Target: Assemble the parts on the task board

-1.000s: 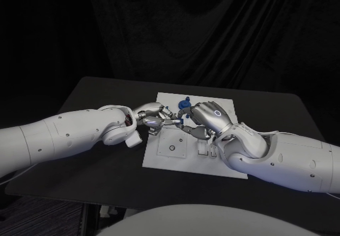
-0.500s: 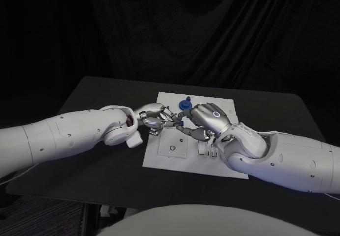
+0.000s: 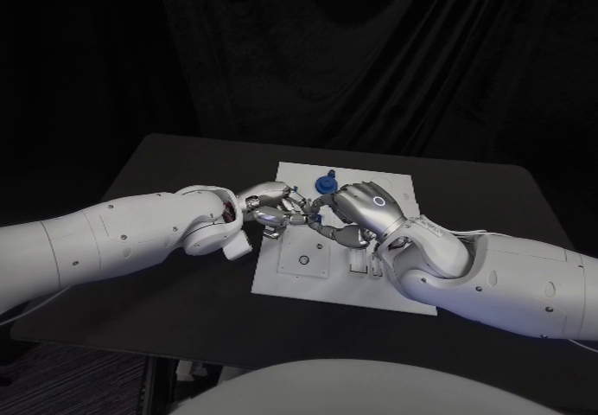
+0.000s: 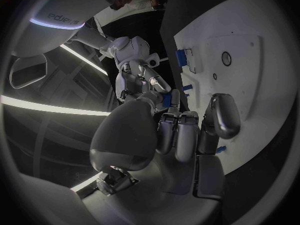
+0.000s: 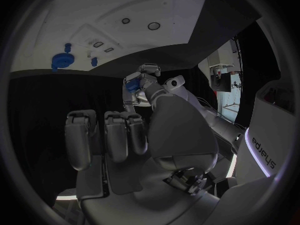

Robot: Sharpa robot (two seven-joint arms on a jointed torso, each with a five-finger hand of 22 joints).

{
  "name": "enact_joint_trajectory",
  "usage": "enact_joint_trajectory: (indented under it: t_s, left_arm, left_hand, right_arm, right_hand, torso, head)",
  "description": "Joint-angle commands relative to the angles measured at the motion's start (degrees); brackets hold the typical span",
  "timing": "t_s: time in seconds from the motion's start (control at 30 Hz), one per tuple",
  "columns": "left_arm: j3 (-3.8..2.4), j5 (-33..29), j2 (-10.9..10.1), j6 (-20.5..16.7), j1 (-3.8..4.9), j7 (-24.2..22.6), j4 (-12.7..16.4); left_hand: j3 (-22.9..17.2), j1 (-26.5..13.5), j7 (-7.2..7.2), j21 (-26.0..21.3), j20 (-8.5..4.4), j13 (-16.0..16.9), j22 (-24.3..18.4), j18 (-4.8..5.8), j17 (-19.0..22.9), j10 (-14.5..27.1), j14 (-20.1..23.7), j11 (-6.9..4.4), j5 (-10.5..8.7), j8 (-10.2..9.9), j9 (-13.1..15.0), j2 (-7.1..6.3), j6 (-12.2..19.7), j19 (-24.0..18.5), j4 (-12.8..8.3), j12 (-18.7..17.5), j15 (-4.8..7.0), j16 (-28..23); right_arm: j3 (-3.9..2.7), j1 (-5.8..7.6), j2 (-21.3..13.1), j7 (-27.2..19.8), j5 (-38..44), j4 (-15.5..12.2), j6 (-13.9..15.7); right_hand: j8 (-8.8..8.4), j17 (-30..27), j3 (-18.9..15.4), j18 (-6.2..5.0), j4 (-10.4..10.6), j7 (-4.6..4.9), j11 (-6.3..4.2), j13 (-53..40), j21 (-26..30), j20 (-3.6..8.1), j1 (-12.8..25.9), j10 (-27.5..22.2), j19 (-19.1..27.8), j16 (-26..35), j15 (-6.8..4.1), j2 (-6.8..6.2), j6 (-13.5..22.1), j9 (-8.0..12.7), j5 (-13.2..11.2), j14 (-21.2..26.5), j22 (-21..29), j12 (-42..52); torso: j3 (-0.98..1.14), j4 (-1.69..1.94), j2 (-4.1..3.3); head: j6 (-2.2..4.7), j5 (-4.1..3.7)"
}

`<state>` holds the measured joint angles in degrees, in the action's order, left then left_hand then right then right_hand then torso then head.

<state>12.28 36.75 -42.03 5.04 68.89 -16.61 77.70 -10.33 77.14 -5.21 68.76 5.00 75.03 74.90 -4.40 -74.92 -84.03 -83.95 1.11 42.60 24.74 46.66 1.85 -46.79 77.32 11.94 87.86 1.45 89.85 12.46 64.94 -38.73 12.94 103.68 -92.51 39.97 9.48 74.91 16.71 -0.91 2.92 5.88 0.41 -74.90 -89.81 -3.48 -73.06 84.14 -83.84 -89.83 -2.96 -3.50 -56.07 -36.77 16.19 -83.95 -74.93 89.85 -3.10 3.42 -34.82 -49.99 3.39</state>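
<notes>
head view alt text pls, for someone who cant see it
Two white robot arms meet over a white task board on a black table, the left hand and right hand close together with a small blue part between their fingers. A round blue part stands on the board behind them.

So we've got the task board (image 3: 327,285) sitting mid-bench (image 3: 162,164). Left hand (image 3: 272,207) and right hand (image 3: 361,207) meet over its far-left part, a small part (image 5: 132,85) between them. Another part (image 3: 325,183) stands on the board just behind them.
</notes>
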Motion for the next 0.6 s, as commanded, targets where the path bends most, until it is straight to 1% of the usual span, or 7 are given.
enact_joint_trajectory:
  t_s: [0.03,0.13,0.27,0.4,0.5,0.53,0.6]
  left_arm:
    - [-0.12,-0.5,0.0,0.4,-0.04,-0.5,-0.2]
    - [-0.12,-0.5,0.1,0.5,-0.06,-0.5,-0.2]
    - [-0.12,-0.5,0.2,0.5,-0.08,-0.3,-0.3]
    - [-0.12,-0.5,0.2,0.3,-0.10,0.0,-0.4]
    - [-0.12,-0.5,0.2,0.2,-0.11,0.5,-0.6]
    - [-0.12,-0.5,0.3,0.2,-0.11,0.7,-0.6]
    - [-0.12,-0.5,0.3,0.1,-0.12,1.4,-0.7]
  left_hand:
    - [-2.5,0.8,0.44,0.4,-0.48,13.5,8.7,-0.41,-15.1,-3.8,-6.0,-0.42,0.84,1.8,6.2,-0.02,0.3,0.0,-1.7,0.0,0.46,0.1]
    - [-4.0,1.2,0.30,0.5,-0.54,13.5,8.8,-0.39,-15.1,-3.8,-6.0,-0.37,1.23,2.5,6.8,-0.33,0.7,0.0,-2.4,0.0,0.46,0.1]
    - [-5.7,1.3,0.17,0.7,-0.52,13.4,8.8,-0.34,-15.1,-3.7,-6.0,-0.28,1.19,3.2,7.3,-0.62,1.0,0.1,-3.1,-0.1,0.40,0.1]
    - [-6.9,1.2,0.08,0.9,-0.50,13.4,8.9,-0.30,-15.1,-3.7,-6.0,-0.22,0.56,3.6,7.6,-0.82,1.2,0.1,-3.6,-0.1,0.36,0.1]
    - [-9.2,0.7,0.00,1.2,-0.46,13.5,9.0,-0.24,-15.1,-3.8,-6.0,-0.16,-1.14,4.2,7.7,-1.21,1.2,0.3,-4.4,0.0,0.30,0.1]
    - [-9.5,0.6,-0.01,1.3,-0.45,13.5,9.0,-0.23,-15.1,-3.9,-6.0,-0.16,-1.41,4.2,7.7,-1.27,1.2,0.3,-4.5,0.0,0.31,0.1]
    - [-10.2,0.4,-0.01,1.3,-0.44,13.5,9.0,-0.24,-15.1,-3.9,-6.0,-0.16,-1.89,4.3,7.7,-1.43,1.2,0.3,-4.8,0.1,0.31,0.1]
  right_arm:
    - [0.07,-0.01,-0.1,0.9,0.3,0.0,-1.8]
    - [0.07,-0.01,-0.2,1.1,0.3,0.0,-2.6]
    - [0.07,-0.01,-0.2,1.3,0.3,0.0,-3.6]
    - [0.07,-0.01,-0.3,1.4,0.3,0.0,-4.0]
    - [0.08,-0.01,-0.6,1.4,0.3,-0.2,-4.1]
    - [0.08,0.00,-0.8,1.4,0.3,-0.3,-4.0]
    - [0.07,0.00,-1.3,1.3,0.3,-0.6,-3.7]
  right_hand:
    - [0.09,15.1,0.3,0.91,-0.1,-1.74,-0.38,-15.1,-0.2,0.43,0.0,5.9,-6.2,-0.2,-0.44,0.33,-1.8,-0.1,0.1,-6.1,-15.1,0.2]
    - [-0.09,15.1,0.3,0.91,-0.1,-1.67,-0.34,-15.1,-0.2,0.43,0.1,5.9,-6.2,-0.2,-0.43,0.22,-1.6,0.0,0.1,-6.1,-15.1,0.2]
    - [-3.22,15.1,0.7,0.91,0.4,-0.02,0.89,-15.1,-0.2,-0.18,1.1,5.9,-6.2,-0.2,0.47,-0.71,2.9,1.2,0.1,-6.1,-15.1,0.2]
    - [-3.76,15.1,0.8,0.91,0.4,0.24,1.04,-15.1,-0.2,-0.39,1.2,5.9,-6.2,-0.2,0.69,-0.97,3.6,1.4,0.1,-6.1,-15.1,0.2]
    - [-5.97,15.1,0.8,0.91,1.1,0.75,0.87,-15.1,-0.2,-0.57,2.0,5.9,-6.2,-0.2,0.57,-1.79,9.4,2.5,0.1,-6.1,-15.1,0.2]
    - [-5.89,15.1,0.8,0.81,1.6,0.72,0.75,-15.1,0.1,-0.52,2.3,5.9,-5.9,-0.2,0.55,-2.23,13.6,3.6,0.1,-6.1,-14.9,0.2]
    - [-5.97,15.1,0.8,0.68,2.5,0.66,0.66,-15.1,0.5,-0.42,2.3,5.9,-5.7,-0.2,0.45,-2.80,17.3,5.1,0.1,-6.1,-14.8,0.2]
  torso:
    - [0.02,-0.03,-0.03]
    - [0.04,-0.03,-0.05]
    - [0.04,-0.07,-0.05]
    - [0.03,-0.07,-0.03]
    - [0.03,-0.06,0.00]
    - [0.04,-0.08,0.00]
    - [0.05,-0.10,-0.01]
  head:
    - [-0.01,-0.06]
    - [-0.01,-0.03]
    - [-0.01,-0.02]
    - [-0.01,-0.14]
    - [-0.01,-0.20]
    - [-0.01,-0.16]
    - [-0.01,-0.10]
